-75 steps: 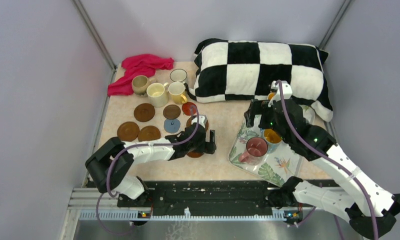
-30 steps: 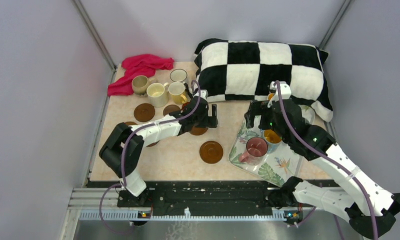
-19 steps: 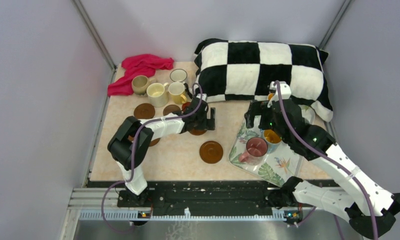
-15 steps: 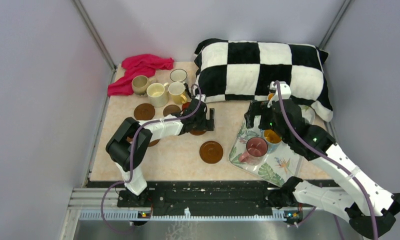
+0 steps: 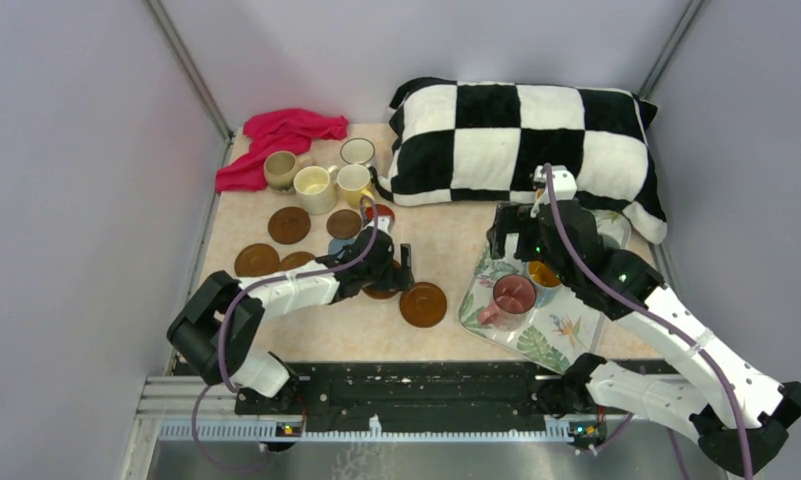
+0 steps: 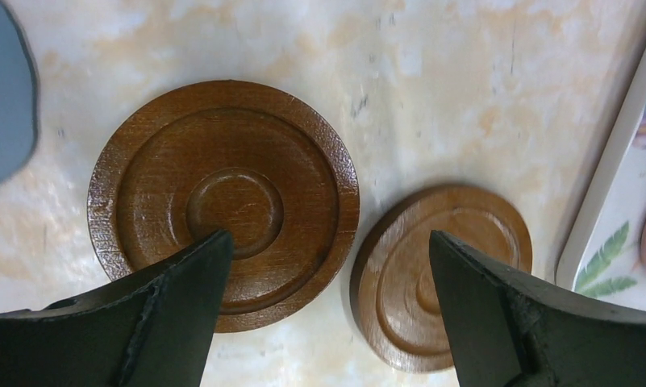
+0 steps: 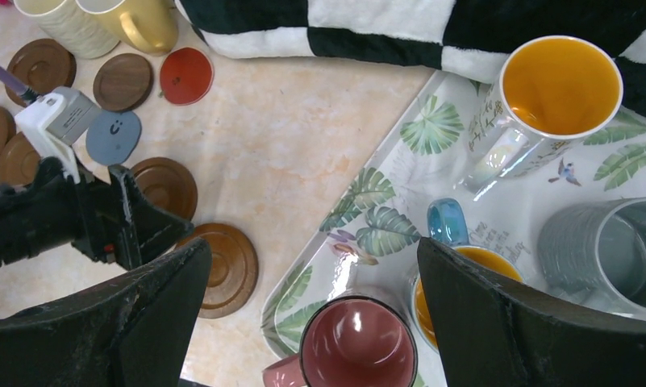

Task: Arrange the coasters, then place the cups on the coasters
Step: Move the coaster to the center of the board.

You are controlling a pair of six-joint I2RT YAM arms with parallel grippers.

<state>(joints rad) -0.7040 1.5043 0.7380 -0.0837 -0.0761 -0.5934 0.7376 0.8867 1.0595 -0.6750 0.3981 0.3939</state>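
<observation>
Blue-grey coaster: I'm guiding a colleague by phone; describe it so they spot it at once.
In front of the checked pillow, toward the left, lies a cluster of round coasters. The blue-grey coaster sits just in front and left of the red coaster. It alone is blue-grey, with a small smiley face; the others are brown or red.

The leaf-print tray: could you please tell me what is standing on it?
Four cups show on the tray: a white mug, yellow inside, a grey mug, a pink cup and a blue-handled mug. One of the right gripper jaws covers part of it.
</observation>
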